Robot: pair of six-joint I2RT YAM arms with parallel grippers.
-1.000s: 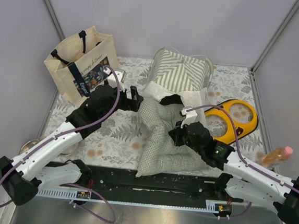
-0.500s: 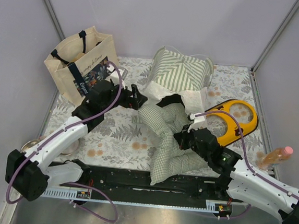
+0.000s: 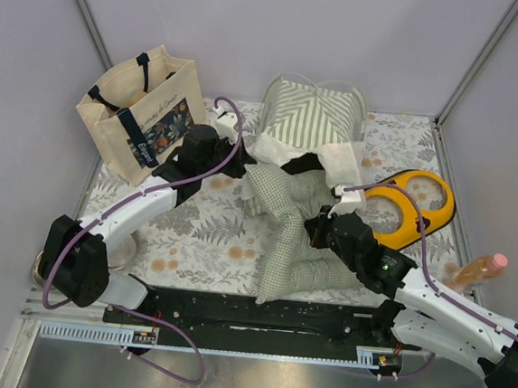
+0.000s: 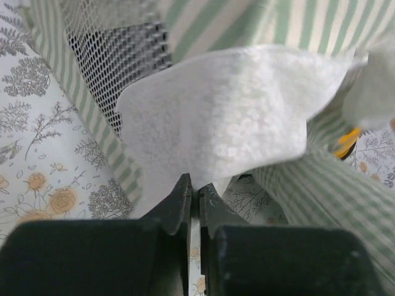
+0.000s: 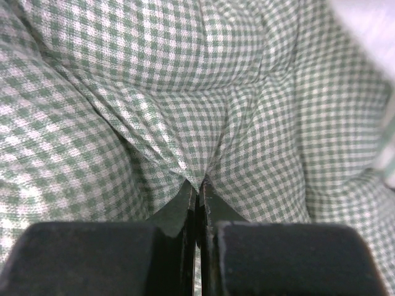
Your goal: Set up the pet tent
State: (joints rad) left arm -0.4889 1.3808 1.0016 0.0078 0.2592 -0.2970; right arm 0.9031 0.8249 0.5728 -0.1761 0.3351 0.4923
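The pet tent (image 3: 311,117), green-and-white striped, stands at the back of the table with its white lacy door flaps (image 3: 285,151) hanging in front. My left gripper (image 3: 244,162) is at the left flap. In the left wrist view, the left gripper (image 4: 192,182) is shut on the lower edge of the white flap (image 4: 222,117), with the mesh panel (image 4: 117,55) behind it. In front of the tent lies a green checked cushion (image 3: 296,238), crumpled. My right gripper (image 3: 316,228) is shut on a pinched fold of that cushion (image 5: 185,92), as the right wrist view of the right gripper (image 5: 197,183) shows.
A beige tote bag (image 3: 139,111) stands at the back left. An orange double bowl (image 3: 414,203) lies right of the cushion, and a bottle (image 3: 479,268) lies by the right wall. A floral mat (image 3: 192,234) covers the table.
My left arm has reached right to the tent, and its gripper, open before, has shut on the white flap. My right gripper has dragged the cushion a little to the right.
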